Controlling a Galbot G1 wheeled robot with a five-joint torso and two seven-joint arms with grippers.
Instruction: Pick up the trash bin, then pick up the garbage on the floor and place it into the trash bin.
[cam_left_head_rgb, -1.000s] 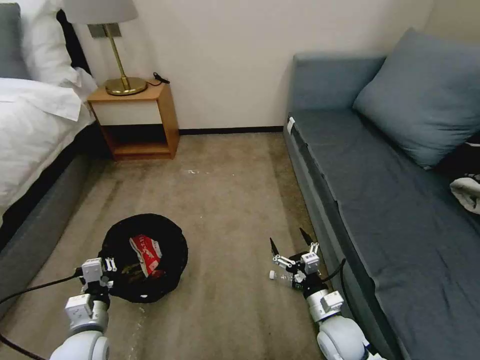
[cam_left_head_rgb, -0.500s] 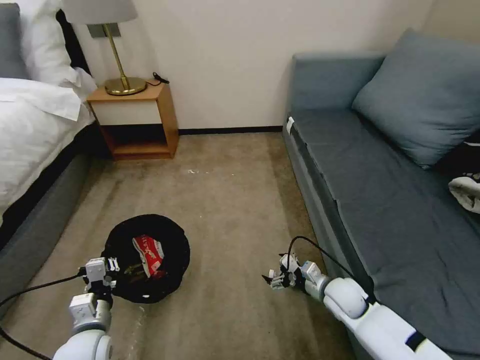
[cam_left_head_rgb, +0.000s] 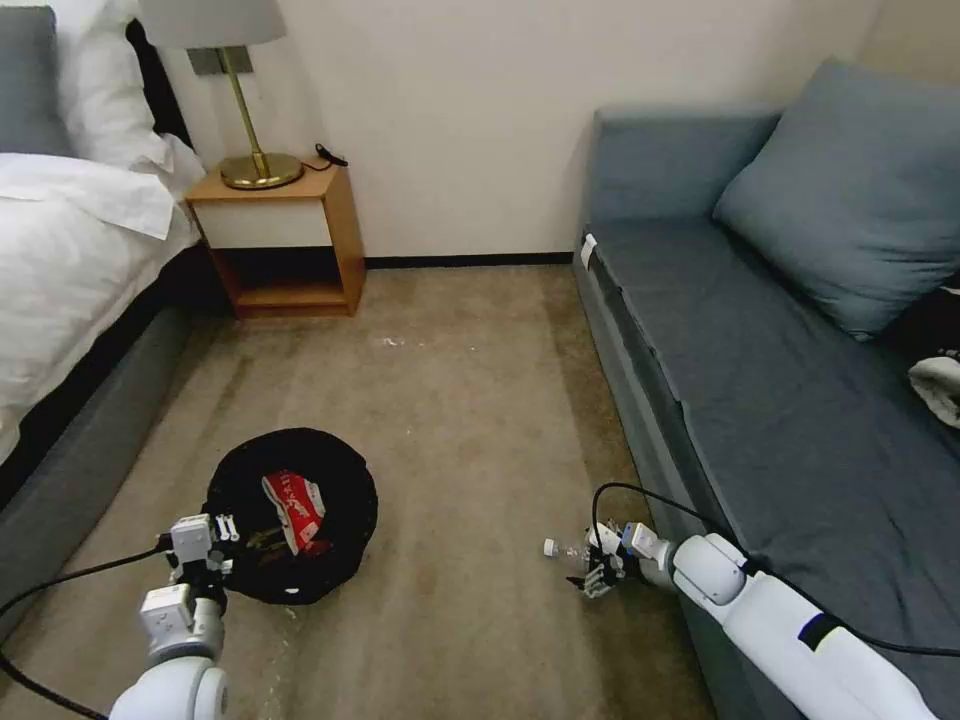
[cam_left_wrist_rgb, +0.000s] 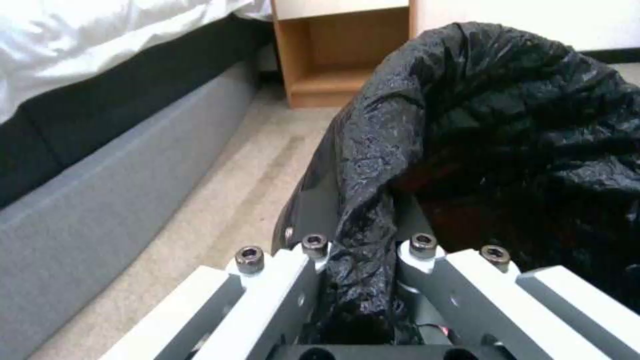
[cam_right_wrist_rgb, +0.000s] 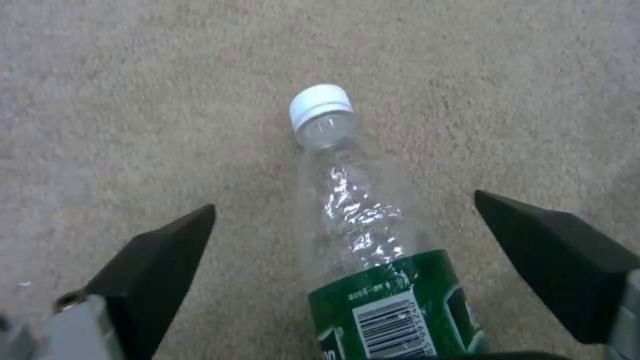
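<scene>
Right claw (cam_right_wrist_rgb: 343, 225) spread astride floor bottle (cam_right_wrist_rgb: 373, 240); left claw (cam_left_wrist_rgb: 363, 255) clamping trash bin (cam_left_head_rgb: 290, 515)

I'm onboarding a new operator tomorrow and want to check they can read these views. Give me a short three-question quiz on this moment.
1. True or false: the right gripper has already closed on the bottle.
2. What does the left gripper hold? A) the lamp B) the black bag at the rim of the trash bin C) a pillow
3. Which piece of litter lies inside the bin?

Key
1. False: its fingers stand open on either side of the bottle, which lies on the carpet.
2. B.
3. The red snack packet.
</scene>
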